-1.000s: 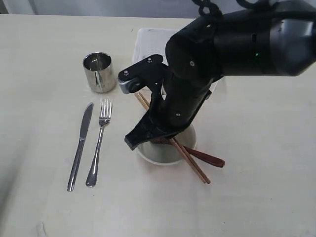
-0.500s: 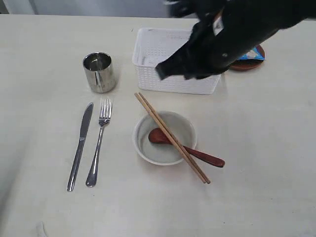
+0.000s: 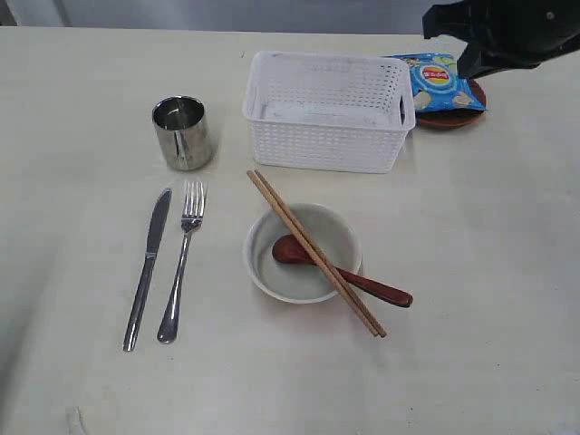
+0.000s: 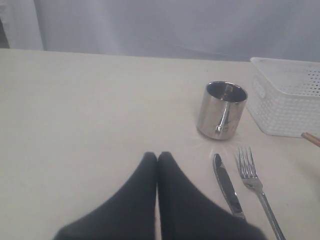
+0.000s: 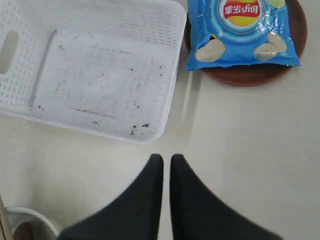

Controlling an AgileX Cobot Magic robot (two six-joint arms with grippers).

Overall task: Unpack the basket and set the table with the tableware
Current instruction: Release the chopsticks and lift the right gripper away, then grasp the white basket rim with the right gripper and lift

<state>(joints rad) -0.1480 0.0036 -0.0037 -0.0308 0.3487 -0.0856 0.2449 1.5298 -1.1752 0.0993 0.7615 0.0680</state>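
A cream counter (image 3: 489, 272) fills our frame, laid out almost as a place setting. The white basket (image 3: 326, 152) sits at 12 o'clock, and the right wrist view shows us its floor bare, with nothing left inside. At 10 o'clock the steel cup (image 3: 182, 133) stands upright. The bowl (image 3: 290, 285) rests at centre, at 6 o'clock of the basket. At its 9 o'clock the knife (image 3: 148, 269) and fork (image 3: 180, 263) lie side by side, close but apart. The spoon (image 3: 381, 292) has its head in the bowl and its handle out over the rim toward 4 o'clock. The chopsticks (image 3: 299, 237) lie across the bowl from 11 to 5 o'clock. Just beside the basket, at its 3 o'clock, the brown plate (image 3: 449, 120) carries a blue chip bag (image 3: 439, 80). The right claw (image 5: 166, 165) hangs above bare counter off a basket corner, fingers drawn nearly together on nothing. The left claw (image 4: 157, 157) is pressed closed and empty over open counter, with cup, knife and fork in its view. We judge the unpacking done and the setting all but complete; at most, spoon and chopsticks may want tidying.
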